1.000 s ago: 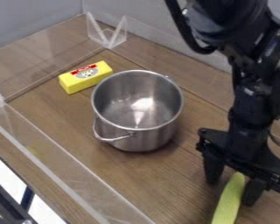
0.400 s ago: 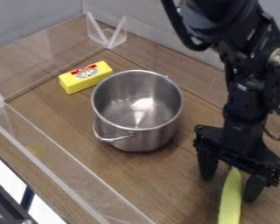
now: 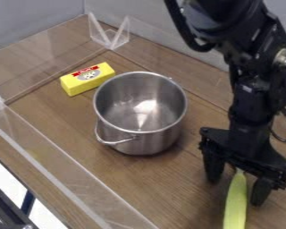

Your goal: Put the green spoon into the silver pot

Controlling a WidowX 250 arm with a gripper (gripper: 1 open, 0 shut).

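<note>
Green spoon (image 3: 235,207) lies flat on the table (image 3: 62,98) at the near right corner of the view, handle running toward the near edge and partly cut off by the frame. Its upper end sits between the two black fingers (image 3: 214,165); its bowl cannot be made out.

Gripper (image 3: 239,175) points straight down over the spoon's far end. Fingers are spread, one on each side of the handle, tips at or just above the table. Whether either finger touches the spoon cannot be told. The black arm rises from the gripper in a near-vertical column, then bends up and left out of the top of the frame.

Compared with one second ago: the fingers stand slightly wider apart, and the gripper sits a little further left along the spoon. The spoon's visible end has shifted slightly. Pot and yellow block have not moved.

Silver pot (image 3: 139,113) stands upright near mid-table, left of and farther away than the gripper, well apart from the spoon. Its loop handle faces the near left. Inside, only the shiny bottom with reflections shows.

Yellow block (image 3: 86,79) with a red label lies just beyond the pot's far left side. A clear plastic stand (image 3: 110,32) sits at the far edge.
</note>
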